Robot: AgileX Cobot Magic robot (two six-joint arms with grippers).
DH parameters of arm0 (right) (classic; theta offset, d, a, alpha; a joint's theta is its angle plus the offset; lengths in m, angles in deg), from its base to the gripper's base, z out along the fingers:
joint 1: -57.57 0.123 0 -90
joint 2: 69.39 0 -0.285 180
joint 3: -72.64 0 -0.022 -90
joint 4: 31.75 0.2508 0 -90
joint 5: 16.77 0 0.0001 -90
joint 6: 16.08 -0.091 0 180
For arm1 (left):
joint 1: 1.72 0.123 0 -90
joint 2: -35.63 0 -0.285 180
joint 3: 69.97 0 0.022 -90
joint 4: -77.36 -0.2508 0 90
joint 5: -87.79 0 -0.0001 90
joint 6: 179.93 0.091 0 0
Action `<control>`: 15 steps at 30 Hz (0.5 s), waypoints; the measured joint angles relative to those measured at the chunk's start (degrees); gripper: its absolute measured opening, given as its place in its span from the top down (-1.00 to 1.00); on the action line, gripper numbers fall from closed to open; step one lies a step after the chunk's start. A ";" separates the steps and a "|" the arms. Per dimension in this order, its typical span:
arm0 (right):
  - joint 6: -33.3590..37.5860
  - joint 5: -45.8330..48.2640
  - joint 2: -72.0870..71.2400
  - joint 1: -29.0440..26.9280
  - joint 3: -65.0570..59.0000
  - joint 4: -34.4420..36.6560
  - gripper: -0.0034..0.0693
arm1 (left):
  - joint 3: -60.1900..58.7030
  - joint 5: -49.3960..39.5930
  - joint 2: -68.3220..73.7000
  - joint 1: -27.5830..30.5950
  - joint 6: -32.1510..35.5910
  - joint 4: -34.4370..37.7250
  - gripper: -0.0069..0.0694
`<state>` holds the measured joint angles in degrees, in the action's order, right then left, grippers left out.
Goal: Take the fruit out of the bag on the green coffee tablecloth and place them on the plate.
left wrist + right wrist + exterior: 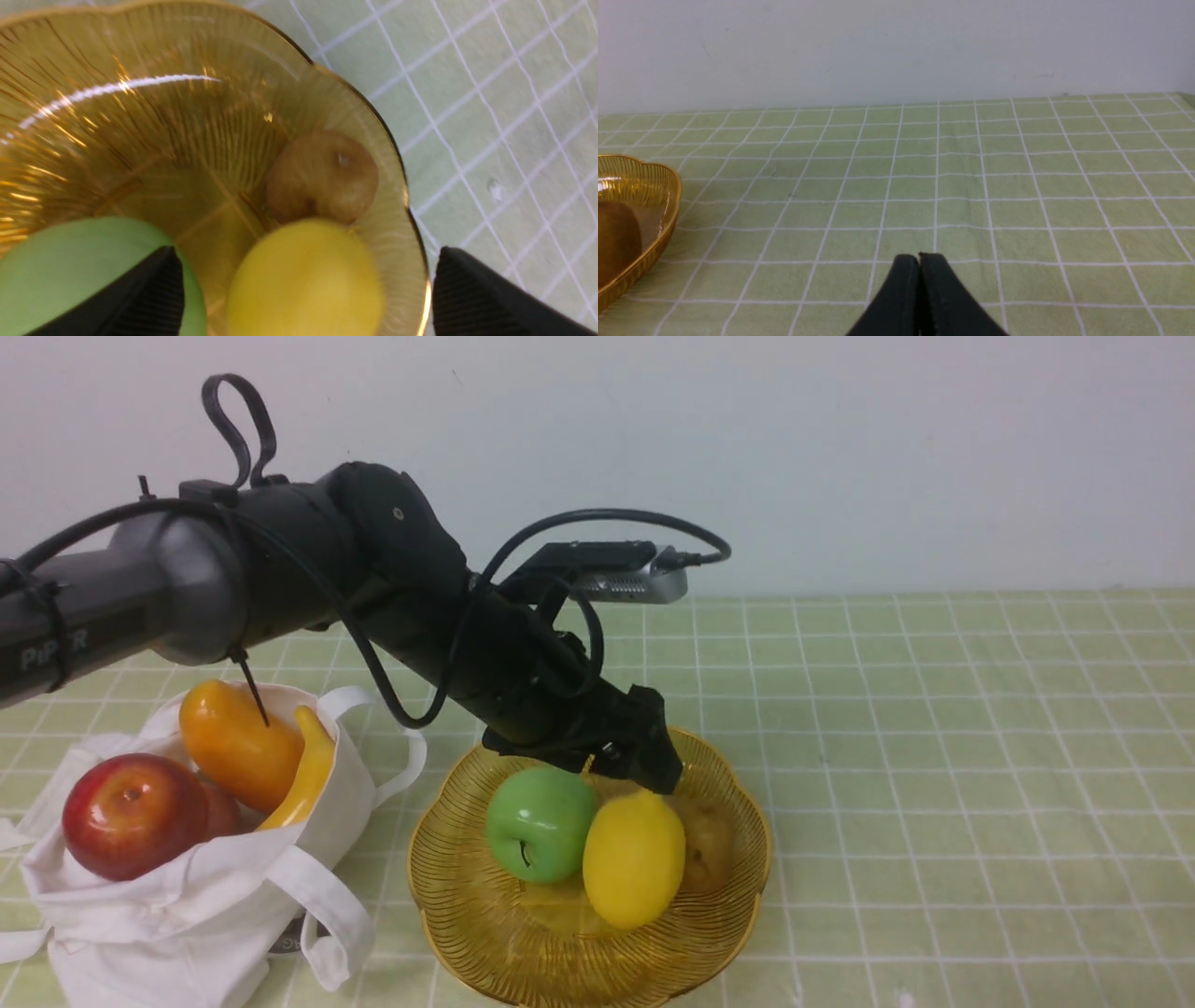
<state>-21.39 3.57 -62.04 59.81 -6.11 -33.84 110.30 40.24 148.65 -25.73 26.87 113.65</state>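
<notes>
The amber plate (747, 887) on the green coffee tablecloth (934, 756) holds a yellow lemon (635, 859), a green apple (540, 823) and a brown kiwi (705, 840). My left gripper (649, 773) hangs just over the plate, open. In the left wrist view its fingers (154, 289) stand wide on either side of the lemon (306, 280) without touching it. The white bag (168, 915) at the left holds a red apple (131, 814), an orange oblong fruit (233, 742) and a banana (308, 775). My right gripper (919, 256) is shut and holds nothing.
The left arm reaches across above the bag's mouth toward the plate. The bag's loop handles (317, 905) lie close to the plate's left rim. The white wall stands behind the table. The right wrist view shows the plate's edge (640, 182) off to one side.
</notes>
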 joint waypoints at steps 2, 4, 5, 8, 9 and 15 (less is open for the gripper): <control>0.00 0.00 0.00 0.00 0.00 0.00 0.95 | 0.00 0.79 -0.01 0.00 0.06 -0.35 -0.97; 0.00 0.00 0.00 0.00 0.00 0.00 0.95 | 0.00 1.33 -0.01 0.00 0.65 -1.18 -0.97; 0.00 0.00 0.00 0.00 0.00 0.00 0.95 | 0.00 1.32 -0.01 0.00 0.79 -1.98 -0.97; 0.00 0.00 0.00 0.00 0.00 0.00 0.95 | 0.69 1.26 -0.06 0.00 0.58 -4.11 -0.94; 0.00 0.00 0.00 0.00 0.00 0.00 0.95 | 1.23 1.09 -0.20 0.00 0.10 -5.37 -0.89; 0.00 0.00 0.00 0.00 0.00 0.00 0.95 | 8.04 -3.84 -4.06 0.00 -6.73 -15.87 -0.32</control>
<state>-21.39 3.57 -62.04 59.81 -6.11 -33.84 118.34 36.40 144.59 -25.73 20.14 97.78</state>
